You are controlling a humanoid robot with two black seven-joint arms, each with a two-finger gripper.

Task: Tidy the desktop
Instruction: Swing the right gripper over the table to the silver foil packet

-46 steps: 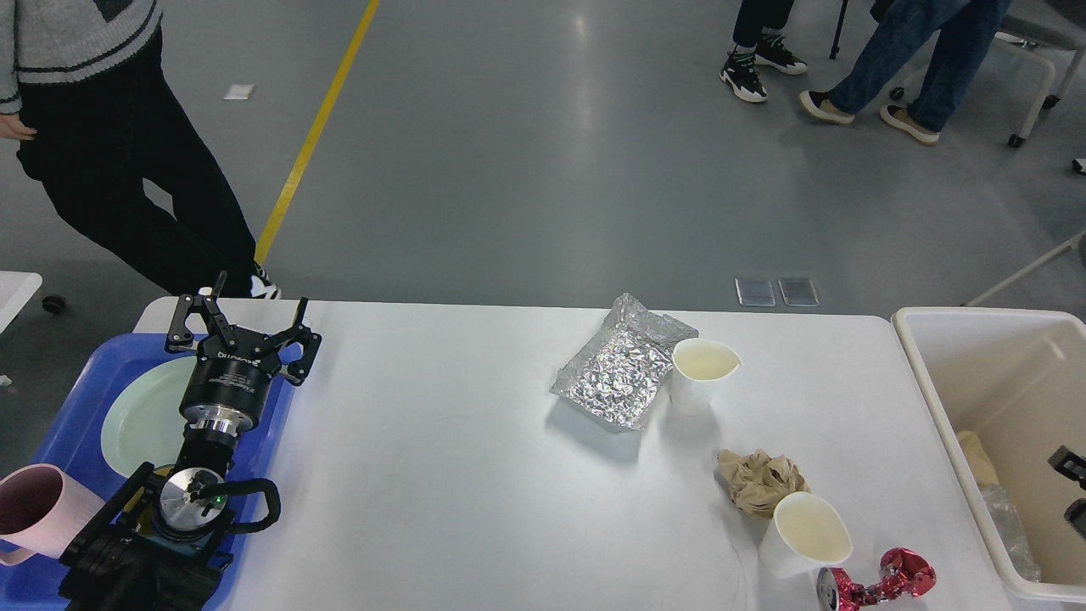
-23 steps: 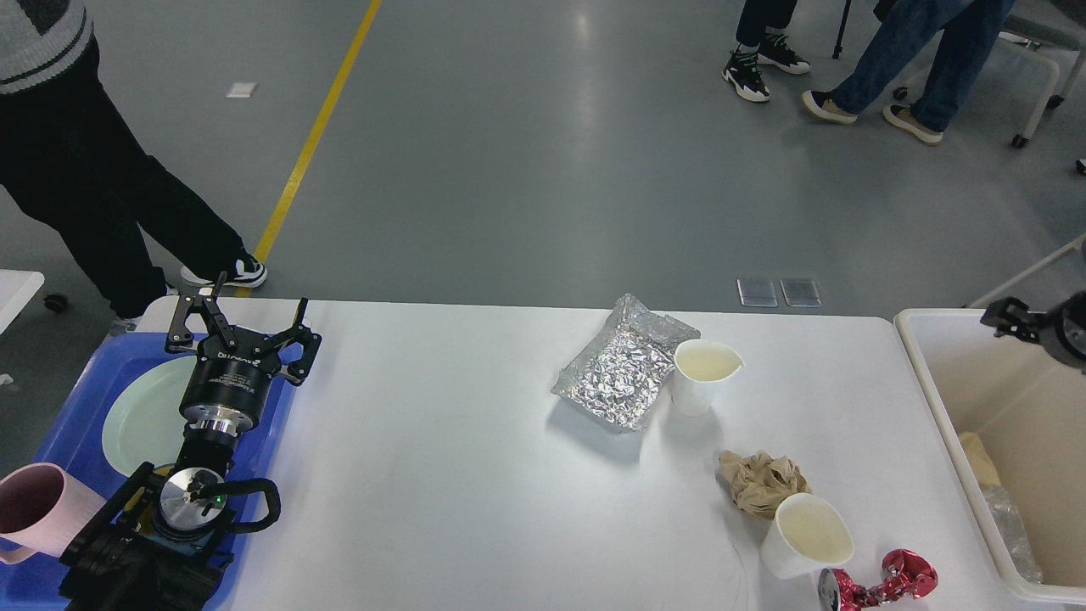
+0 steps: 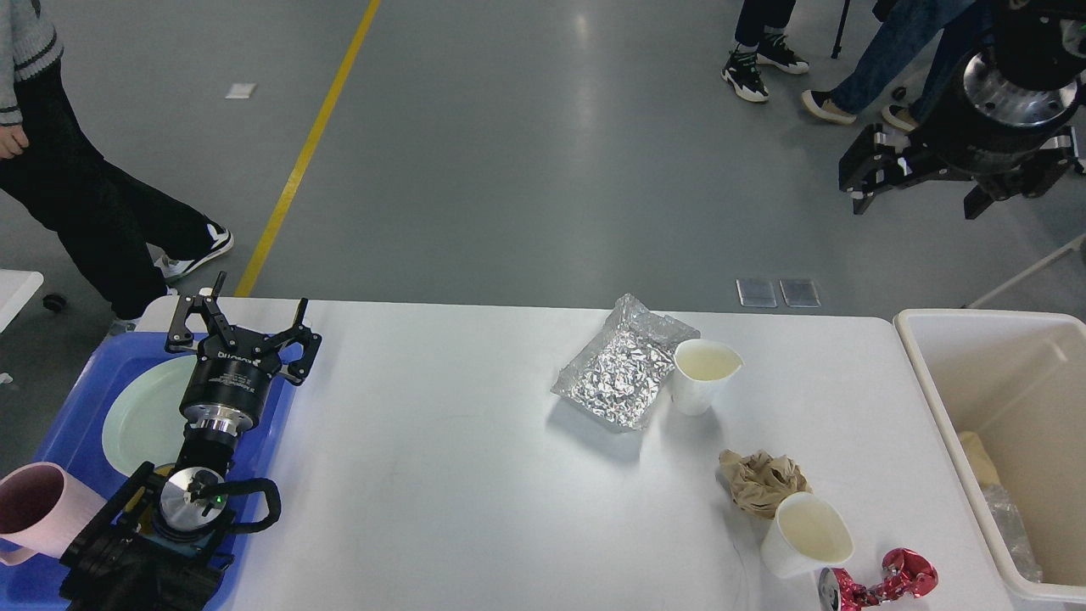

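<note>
Left pincer (image 3: 244, 320): fingers spread apart, holding nothing, pointing away over the far edge of the tray (image 3: 64, 416).
Left arm: comes in from the lower left, lies over the tray, partly covering the plate (image 3: 140, 416).
Right pincer (image 3: 963, 174): raised high at the upper right, above the floor beyond the counter (image 3: 441, 475); fingers spread wide, holding nothing, seen from behind its silver wrist.
Counts: two pincers, one counter, one tray, one plate, one mug (image 3: 38, 513), two cups, one foil (image 3: 624, 365), one paper wad (image 3: 759, 479), one can (image 3: 878, 581), one bin (image 3: 942, 416).
Counter: white, fills the lower middle, between tray on the left and bin on the right.
Tray contents: plate in the middle, pink mug at the near left corner.
Cup one (image 3: 702, 373): upright, just right of the foil, touching it.
Cup two (image 3: 802, 535): tilted, at the near right, against the brown paper wad.
Can: crushed, red, at the near edge just beside cup two.
Change since half a second ago: right pincer has swung up from over the bin's far rim to the top right and looms larger; the left arm has stayed put; the things on the counter have not shifted.
Bin: a few scraps lie inside.
</note>
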